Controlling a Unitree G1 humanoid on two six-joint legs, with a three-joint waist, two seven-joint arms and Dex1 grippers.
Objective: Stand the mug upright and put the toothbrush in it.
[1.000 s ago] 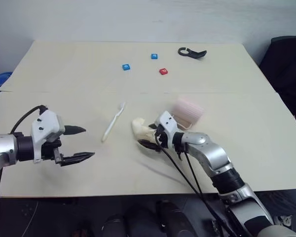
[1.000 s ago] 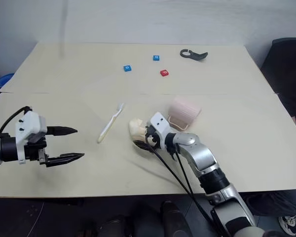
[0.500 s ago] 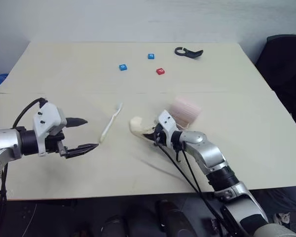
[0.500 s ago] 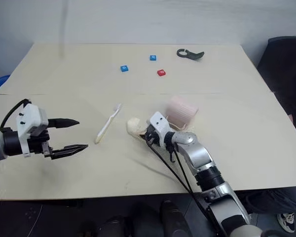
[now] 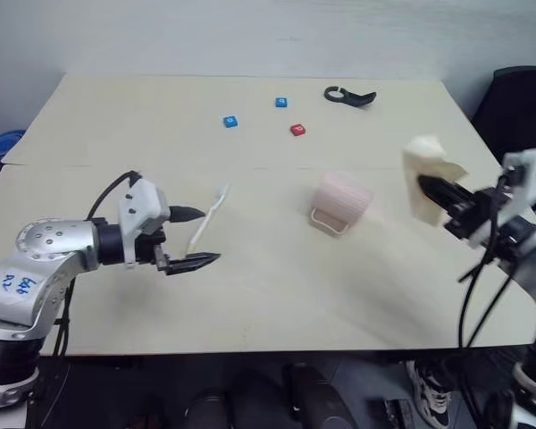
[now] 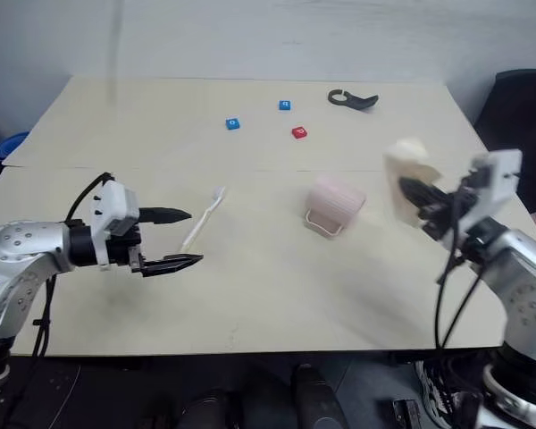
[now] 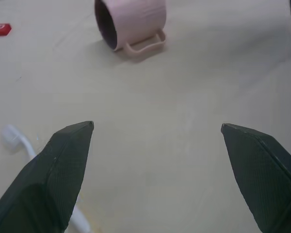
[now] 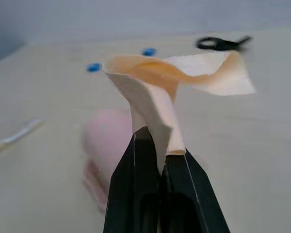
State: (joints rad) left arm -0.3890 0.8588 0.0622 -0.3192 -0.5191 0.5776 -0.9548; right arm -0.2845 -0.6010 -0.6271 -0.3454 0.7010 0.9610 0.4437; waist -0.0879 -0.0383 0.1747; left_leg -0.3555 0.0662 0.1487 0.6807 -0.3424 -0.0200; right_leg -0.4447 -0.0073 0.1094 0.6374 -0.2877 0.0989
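The right gripper (image 5: 431, 189) is clamped on a cream cloth wad (image 5: 424, 175), held up off the table (image 5: 250, 295), well to the right of the mug (image 5: 340, 200). The mug lies on its side, handle on the table. The left gripper (image 5: 202, 237) has its jaws wide apart; the toothbrush (image 5: 207, 221) lies flat partly under one of them, and the mug sits well beyond their tips.
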